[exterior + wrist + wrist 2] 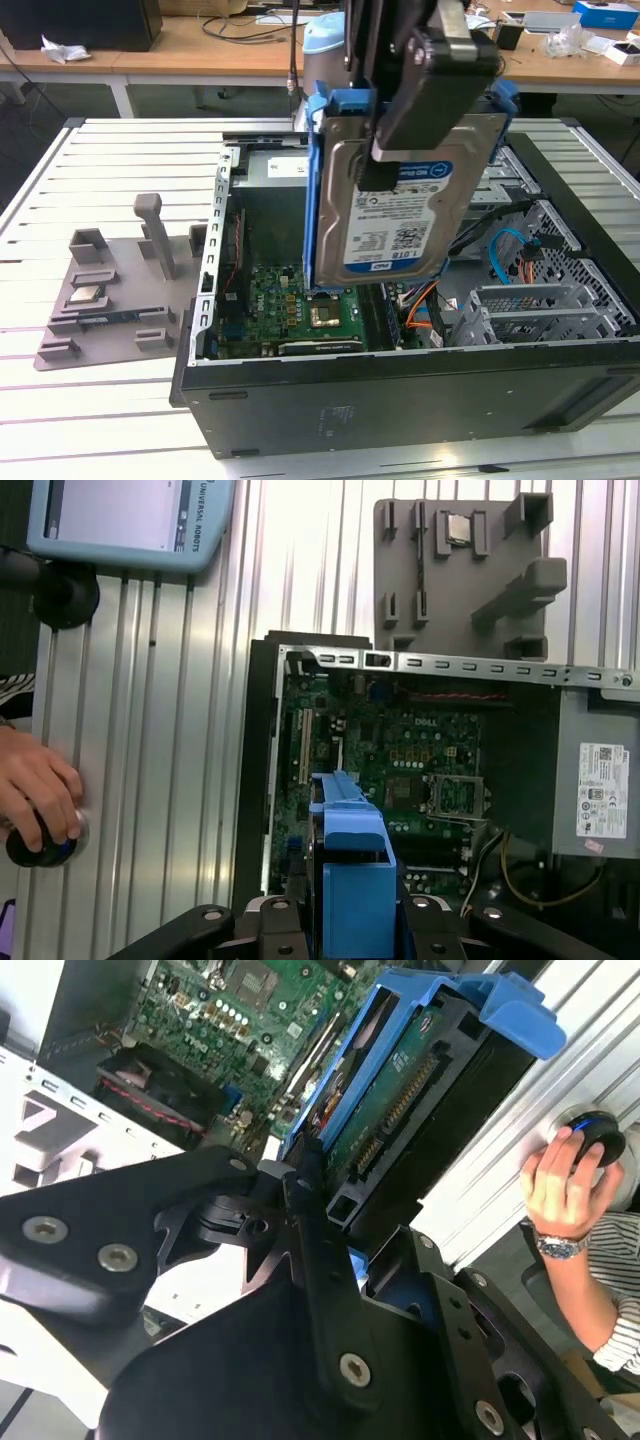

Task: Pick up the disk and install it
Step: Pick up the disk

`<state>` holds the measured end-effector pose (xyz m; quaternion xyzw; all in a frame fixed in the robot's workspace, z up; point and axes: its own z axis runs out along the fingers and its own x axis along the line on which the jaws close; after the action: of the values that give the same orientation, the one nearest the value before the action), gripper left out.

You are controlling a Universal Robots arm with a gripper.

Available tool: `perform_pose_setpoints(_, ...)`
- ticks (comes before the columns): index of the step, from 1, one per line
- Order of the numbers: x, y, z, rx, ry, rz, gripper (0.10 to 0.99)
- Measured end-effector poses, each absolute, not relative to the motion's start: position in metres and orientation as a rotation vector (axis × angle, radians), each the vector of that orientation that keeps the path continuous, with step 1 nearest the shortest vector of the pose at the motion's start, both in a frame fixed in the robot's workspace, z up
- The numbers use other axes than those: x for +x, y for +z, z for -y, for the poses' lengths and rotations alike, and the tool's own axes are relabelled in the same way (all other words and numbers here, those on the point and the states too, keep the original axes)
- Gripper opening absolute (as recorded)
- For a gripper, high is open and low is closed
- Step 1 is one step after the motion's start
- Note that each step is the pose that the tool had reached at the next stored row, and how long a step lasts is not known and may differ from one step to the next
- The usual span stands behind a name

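The disk (400, 225) is a silver-grey drive with a white-and-blue label in a bright blue carrier. It hangs upright above the open computer case (400, 395). My gripper (372, 168) is shut on it, one black finger lying across its labelled face. In the second wrist view the disk (395, 1110) shows its green circuit side and connector, clamped by the gripper (325, 1205). In the first wrist view the blue carrier (355, 875) sticks out from the gripper (355, 925) over the motherboard (400, 750).
A metal drive cage with cables (545, 300) sits in the case at the exterior view's right. A grey fixture tray (100, 290) lies on the slatted table at its left. A person's hand (40, 790) rests on a knob beside the case, near a pendant (130, 520).
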<state>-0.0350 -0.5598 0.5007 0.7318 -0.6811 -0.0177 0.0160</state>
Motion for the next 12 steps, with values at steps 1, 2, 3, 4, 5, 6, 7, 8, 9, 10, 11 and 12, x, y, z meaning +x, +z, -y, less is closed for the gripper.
perform_pose_setpoints(1,-0.031,0.501,0.56,2.276,-0.056,2.118,0.369)
perform_pose_setpoints(2,-0.028,0.501,0.56,2.275,-0.056,2.118,0.369)
perform_pose_setpoints(3,-0.025,0.501,0.56,2.275,-0.056,2.118,0.369)
perform_pose_setpoints(4,-0.021,0.501,0.561,2.275,-0.057,2.117,0.369)
perform_pose_setpoints(5,-0.018,0.501,0.561,2.275,-0.058,2.117,0.369)
perform_pose_setpoints(6,-0.014,0.501,0.561,2.275,-0.058,2.117,0.369)
perform_pose_setpoints(7,-0.01,0.501,0.561,2.274,-0.059,2.117,0.369)
perform_pose_setpoints(8,-0.008,0.5,0.561,2.274,-0.059,2.117,0.369)
perform_pose_setpoints(9,-0.004,0.5,0.561,2.274,-0.06,2.116,0.369)
perform_pose_setpoints(10,0.0,0.5,0.562,2.274,-0.06,2.116,0.369)
perform_pose_setpoints(11,0.005,0.5,0.562,2.273,-0.061,2.116,0.369)
perform_pose_setpoints(12,0.007,0.5,0.562,2.273,-0.061,2.116,0.369)
